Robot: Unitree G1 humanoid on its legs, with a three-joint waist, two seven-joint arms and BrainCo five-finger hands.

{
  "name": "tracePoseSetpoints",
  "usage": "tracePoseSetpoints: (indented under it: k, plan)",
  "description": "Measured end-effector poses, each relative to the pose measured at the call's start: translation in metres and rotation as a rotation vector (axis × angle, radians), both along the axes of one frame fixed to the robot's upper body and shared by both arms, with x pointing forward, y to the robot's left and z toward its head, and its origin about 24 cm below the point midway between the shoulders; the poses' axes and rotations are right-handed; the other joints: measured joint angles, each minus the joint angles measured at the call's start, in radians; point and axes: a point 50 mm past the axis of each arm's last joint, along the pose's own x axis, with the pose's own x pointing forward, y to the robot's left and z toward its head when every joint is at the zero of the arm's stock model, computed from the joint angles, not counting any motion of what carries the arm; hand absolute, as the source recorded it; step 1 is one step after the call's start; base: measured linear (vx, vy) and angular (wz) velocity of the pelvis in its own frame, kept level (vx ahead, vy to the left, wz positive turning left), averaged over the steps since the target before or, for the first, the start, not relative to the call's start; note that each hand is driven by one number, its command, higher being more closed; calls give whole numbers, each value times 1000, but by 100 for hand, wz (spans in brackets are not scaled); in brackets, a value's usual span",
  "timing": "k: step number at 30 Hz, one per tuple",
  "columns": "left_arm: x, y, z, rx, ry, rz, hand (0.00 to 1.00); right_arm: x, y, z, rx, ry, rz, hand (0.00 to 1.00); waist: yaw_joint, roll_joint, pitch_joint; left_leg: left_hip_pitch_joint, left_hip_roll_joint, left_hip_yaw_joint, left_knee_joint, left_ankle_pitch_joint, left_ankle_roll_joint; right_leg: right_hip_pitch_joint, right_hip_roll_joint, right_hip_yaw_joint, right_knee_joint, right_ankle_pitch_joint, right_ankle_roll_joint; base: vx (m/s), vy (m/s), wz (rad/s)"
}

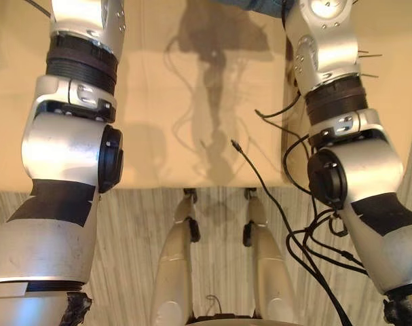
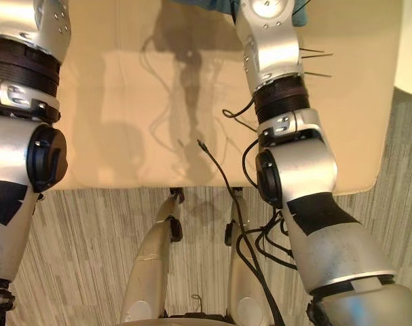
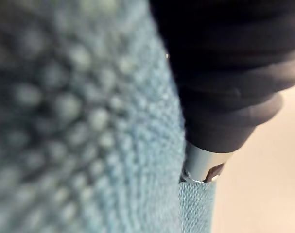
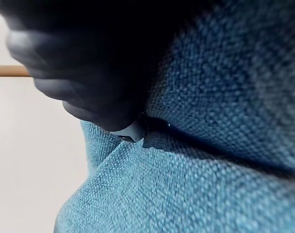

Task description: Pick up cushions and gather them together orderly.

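Can't tell grip of left robot hand [image 3: 225, 73], right robot hand [image 4: 89, 63]: buried against blue woven fabric cushion [image 4: 210, 155]. Could slip if squeezed unevenly.

Prob. home, living rm: beige seat [image 1: 192, 81], blue woven cushion [image 4: 210, 170], grey striped floor [image 1: 219, 224].

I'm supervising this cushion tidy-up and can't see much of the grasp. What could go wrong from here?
1. The blue woven cushion lies tight against the right hand and left hand, but the grip is hidden; a lift might slip or sag unevenly.
2. It barely shows at the far edge of the head views, across the beige surface, so orderly placement may be hard to check.
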Motion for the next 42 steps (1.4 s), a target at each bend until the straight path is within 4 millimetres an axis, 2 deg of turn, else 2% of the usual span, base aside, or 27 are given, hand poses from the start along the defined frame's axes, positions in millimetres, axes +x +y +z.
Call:
tracePoseSetpoints:
  k: [2,5,7,9,11,12,16,18,19,21,24,26,28,29,31,33,34,36,37,39,40,41,42]
  plan:
    - [4,7,-4,-50,31,-29,0,4,2,-3,-2,23,60,0,5,0,9,-24,6,-7,-36,25,-6,-33,7,-19,0,0,0,22,-21,13]
    - [11,1,-13,-53,62,-75,0,8,2,-8,-31,56,106,0,23,1,25,-59,18,-10,-40,33,-13,-67,12,-28,2,0,0,31,8,6]
    - [21,-1,-30,-33,109,-94,0,13,7,-21,-65,90,132,0,26,1,27,-68,18,-9,-40,33,-13,-77,11,-31,5,0,0,30,32,1]
    - [34,-2,-61,-43,180,-118,0,15,10,-30,-87,96,147,0,21,1,27,-70,19,-10,-38,33,-13,-80,11,-42,17,-1,1,26,55,2]
    - [39,-4,-76,-48,197,-144,0,17,8,-35,-82,102,152,0,21,1,27,-70,20,-9,-36,32,-14,-88,10,-47,38,-9,0,4,60,1]
    - [39,-3,-82,-57,194,-150,0,17,5,-42,-80,102,149,0,20,1,27,-69,19,-8,-37,32,-14,-94,8,-47,59,-35,-2,-4,52,3]
    - [38,12,-88,-83,189,-127,0,15,2,-52,-74,78,156,0,24,1,27,-66,27,5,-74,44,-35,-133,11,-45,110,-59,-7,-16,10,-1]
    - [44,18,-106,-92,245,-112,0,14,0,-58,-70,74,160,0,25,1,27,-56,32,11,-85,50,-38,-135,14,-46,124,-68,-12,-13,3,-2]
    - [47,27,-124,-119,290,-96,0,10,-1,-60,-66,51,168,0,24,1,27,-47,36,17,-88,52,-40,-136,17,-45,139,-77,-15,-17,1,-3]
    - [45,35,-134,-131,302,-77,0,3,-7,-63,-64,20,165,0,25,1,27,-39,38,21,-88,62,-37,-136,18,-45,157,-88,-18,0,0,0]
    - [21,53,-145,-84,204,-25,0,-20,-28,-83,-87,-61,111,0,28,2,27,10,40,37,-86,62,-37,-130,11,-46,250,-145,-22,-7,-2,4]
    - [5,60,-165,-55,161,-12,0,-36,-40,-105,-152,-83,63,0,27,2,27,69,36,43,-85,61,-37,-86,4,-46,297,-185,-21,-6,-17,14]
    - [-11,62,-199,-38,174,-15,0,-53,-50,-136,-203,-65,25,0,24,1,27,151,35,41,-83,52,-45,-13,-3,-58,333,-225,-22,23,-47,23]
    - [-26,62,-232,-41,212,-22,0,-69,-56,-161,-231,-40,9,0,24,2,25,212,38,39,-62,12,-33,46,-6,-71,367,-268,-19,72,-72,25]
    - [-39,61,-269,-41,292,-29,0,-82,-59,-190,-291,14,10,0,23,1,-4,233,41,38,-21,-24,-27,76,-11,-76,391,-298,-18,75,-55,14]
    - [-62,57,-342,-58,523,-36,0,-97,-61,-247,-382,201,36,0,30,0,-50,269,49,46,23,-72,-24,131,-7,-75,383,-321,-12,78,-46,-6]
    - [-68,54,-359,-62,581,-46,0,-101,-61,-261,-389,251,47,0,30,0,-60,280,50,47,30,-82,-24,147,-5,-75,377,-325,-14,62,-31,-13]
    - [-93,43,-418,-6,821,-99,0,-118,-60,-327,-367,516,113,0,29,-4,-95,342,58,60,57,-114,-30,229,9,-67,342,-323,-12,74,-16,-21]
    - [-99,41,-432,25,887,-111,0,-122,-61,-344,-360,589,128,0,29,-6,-109,360,64,66,62,-124,-33,249,13,-61,333,-323,-11,74,-16,-40]
    - [-127,44,-487,108,1149,-123,0,-142,-65,-406,-360,864,171,0,25,-10,-178,426,75,90,85,-167,-34,321,32,-21,284,-311,-2,76,-13,-54]
    - [-135,47,-500,122,1218,-124,0,-147,-68,-420,-375,931,178,0,21,-8,-196,441,78,100,88,-176,-36,340,36,-14,269,-306,4,105,5,-55]
    - [-149,50,-523,147,1339,-133,0,-158,-75,-445,-389,1057,185,0,16,-6,-218,483,83,113,95,-195,-35,385,44,5,242,-298,7,90,17,-42]
    - [-155,51,-532,159,1394,-142,0,-164,-80,-458,-401,1125,182,0,16,-7,-224,509,85,122,97,-204,-37,413,46,12,226,-292,8,82,21,-42]
